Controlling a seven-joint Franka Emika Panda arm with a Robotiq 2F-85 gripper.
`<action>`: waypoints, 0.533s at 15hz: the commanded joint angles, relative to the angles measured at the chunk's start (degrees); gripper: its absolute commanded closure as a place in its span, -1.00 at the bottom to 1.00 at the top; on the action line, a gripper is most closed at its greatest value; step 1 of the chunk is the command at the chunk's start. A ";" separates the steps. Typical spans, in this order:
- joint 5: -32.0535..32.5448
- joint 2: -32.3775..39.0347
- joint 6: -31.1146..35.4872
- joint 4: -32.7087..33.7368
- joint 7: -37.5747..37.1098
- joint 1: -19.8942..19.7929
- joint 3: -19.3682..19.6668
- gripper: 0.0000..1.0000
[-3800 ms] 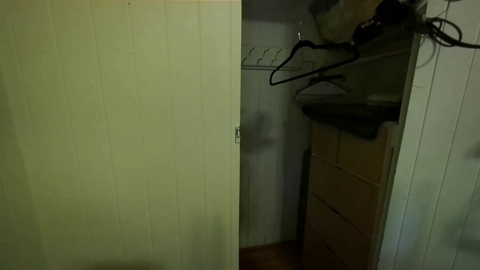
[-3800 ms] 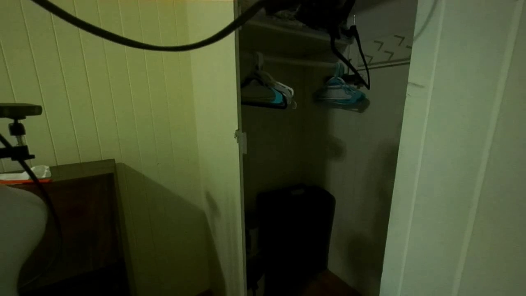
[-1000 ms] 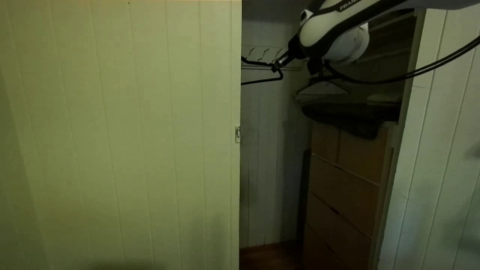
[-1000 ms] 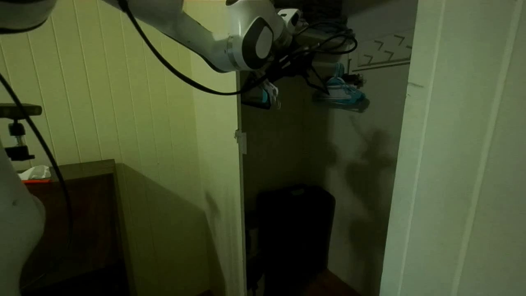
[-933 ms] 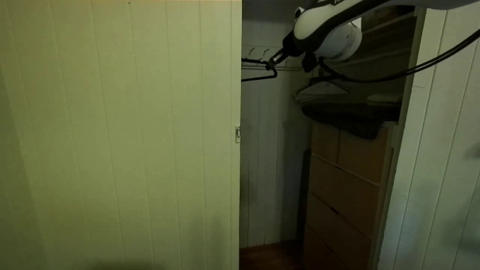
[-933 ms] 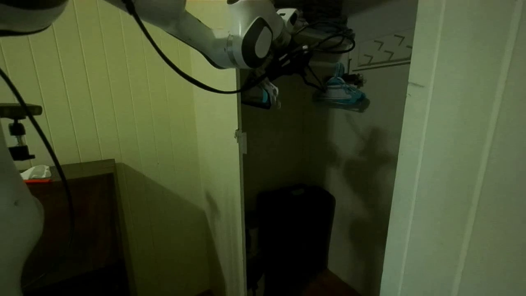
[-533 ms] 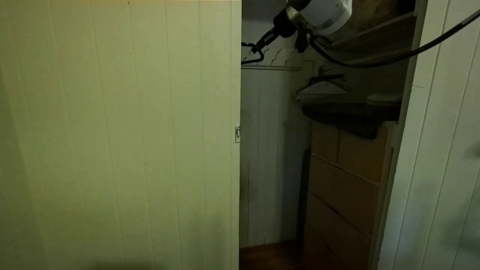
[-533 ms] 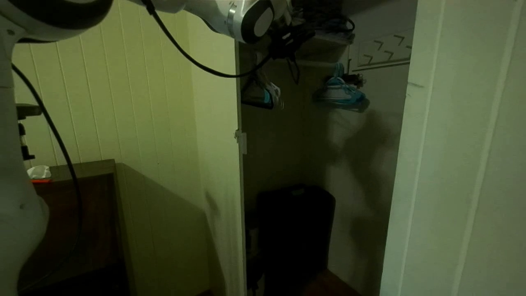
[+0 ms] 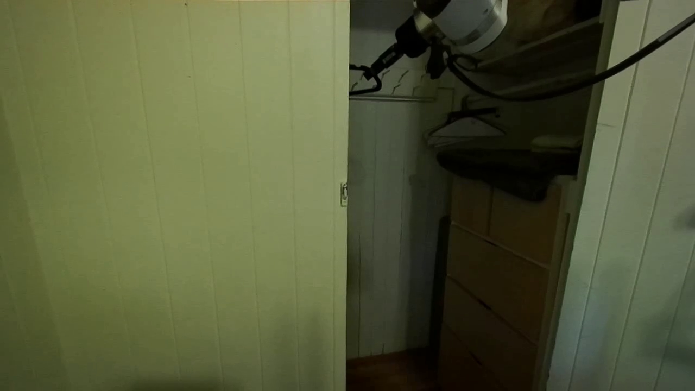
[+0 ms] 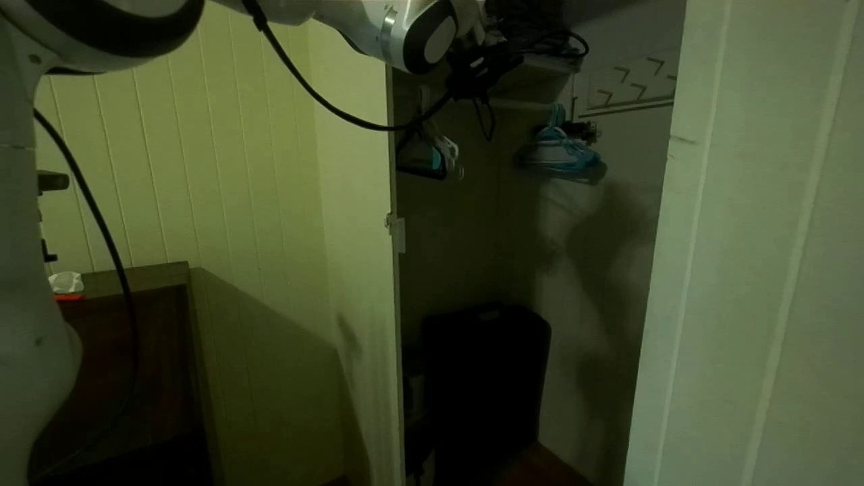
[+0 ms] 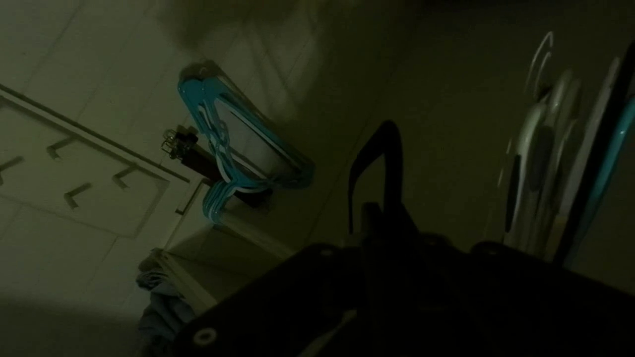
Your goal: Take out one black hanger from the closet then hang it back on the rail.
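My gripper (image 9: 369, 73) is shut on one end of the black hanger (image 9: 376, 86) inside the closet (image 9: 383, 228). In that exterior view the rest of the hanger is behind the pale door (image 9: 174, 195). In an exterior view the hanger's end (image 10: 489, 127) hangs below the dark gripper (image 10: 480, 96). In the wrist view the black hanger (image 11: 394, 163) sticks out beyond the gripper (image 11: 382, 213); its hook is hidden. The pale rail (image 11: 255, 238) runs behind the gripper in the wrist view and shows in an exterior view (image 10: 523, 105). Whether the hook touches it cannot be told.
Blue hangers (image 11: 233, 144) hang at the rail's far end; white, black and blue hangers (image 11: 560, 163) hang at the right in the wrist view. A shelf (image 10: 550, 64) with folded things is above the rail. Wall hooks (image 10: 638, 88), drawers (image 9: 499, 260) and a black suitcase (image 10: 486, 385) stand around.
Since the oldest frames the gripper carried the hanger deeper into the closet, behind the door edge. It rose about half a second ago and has since sunk slightly.
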State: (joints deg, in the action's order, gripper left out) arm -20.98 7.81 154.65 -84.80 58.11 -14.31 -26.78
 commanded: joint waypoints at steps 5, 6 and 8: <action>1.43 11.05 -9.00 12.83 2.33 1.02 -0.67 0.97; 1.87 12.35 -10.77 14.36 2.31 1.29 -0.65 0.97; 2.98 15.05 -13.73 17.64 2.20 2.22 -0.63 0.97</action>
State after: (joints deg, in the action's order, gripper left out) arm -20.23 16.95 145.74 -75.66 59.40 -13.70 -27.01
